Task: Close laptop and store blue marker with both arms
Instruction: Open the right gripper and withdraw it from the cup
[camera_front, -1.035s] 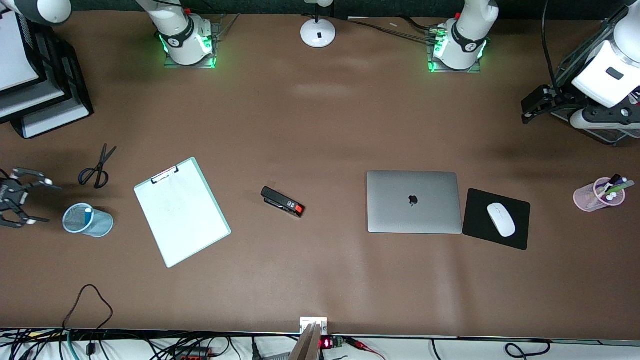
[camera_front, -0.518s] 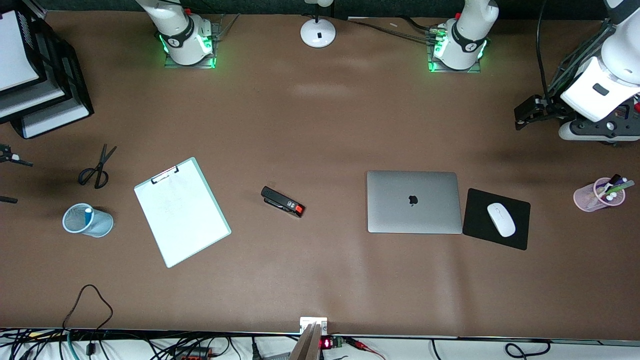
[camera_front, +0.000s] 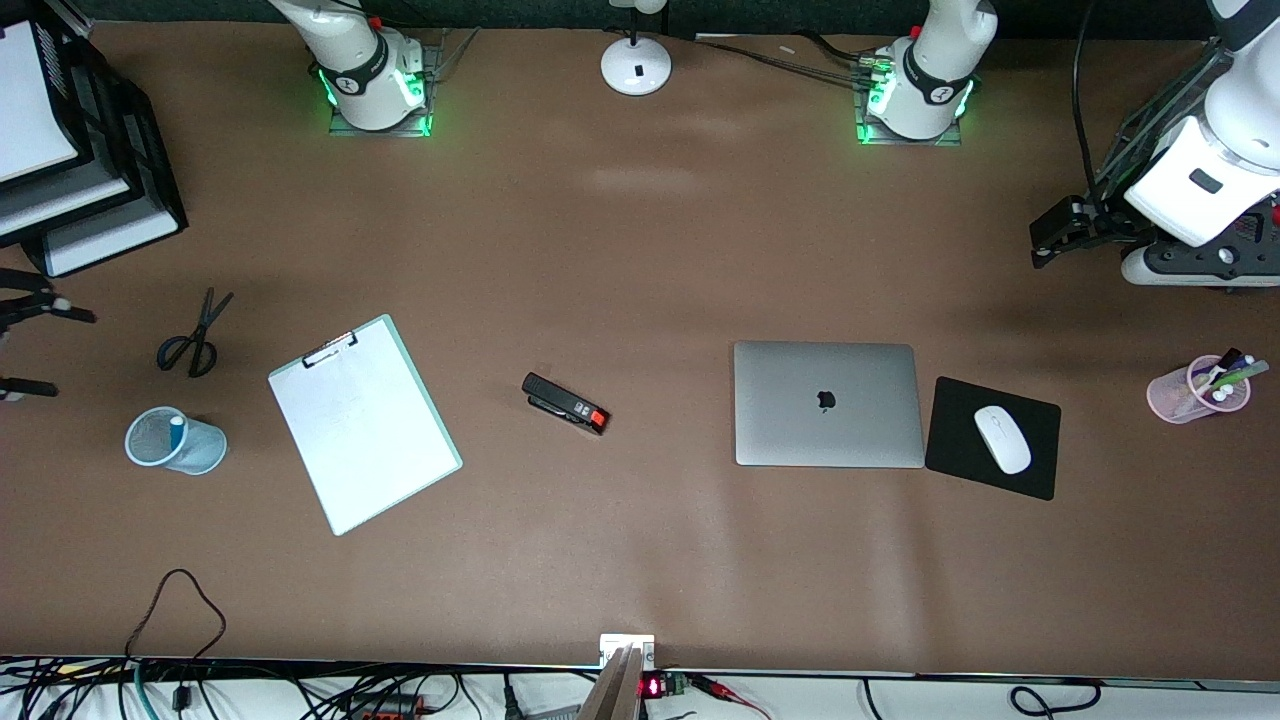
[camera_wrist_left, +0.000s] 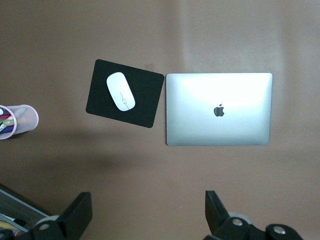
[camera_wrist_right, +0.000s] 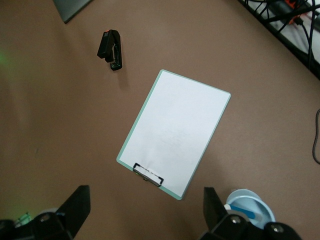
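Silver-grey and already shut, the laptop (camera_front: 828, 404) lies flat on the brown desk (camera_front: 640, 250) right of centre in the front view, lid up with the dark apple logo showing. Its long axis runs across the frame. A black mouse pad (camera_front: 960, 425) with a white mouse (camera_front: 1002, 439) sits just beside it, toward the left arm's end of the desk.

The blue marker (camera_front: 176, 432) stands in a pale blue mesh cup (camera_front: 200, 452) at the lower left of the front view, toward the right arm's end. Its tip pokes up near the rim. So both parts of the task look done.

The right hand (camera_front: 35, 350) shows at the far left edge of the front view, above the cup in the frame, fingers spread wide and holding nothing. In the right wrist view its two dark fingers (camera_wrist_right: 75, 205) frame a white clipboard (camera_wrist_right: 175, 145), with a black stapler (camera_wrist_right: 110, 50) near the top and the cup at the lower right corner. This arm is the nearer one to the marker.

The left hand (camera_front: 1065, 228) hangs at the upper right of the front view, well apart from the laptop, which lies down and to the left of it in the frame. The left wrist view shows its fingers (camera_wrist_left: 80, 212) parted and empty over bare desk. A pink cup of pens (camera_front: 1198, 388) stands at the right edge. Black scissors (camera_front: 195, 335) lie above the blue cup in the frame.
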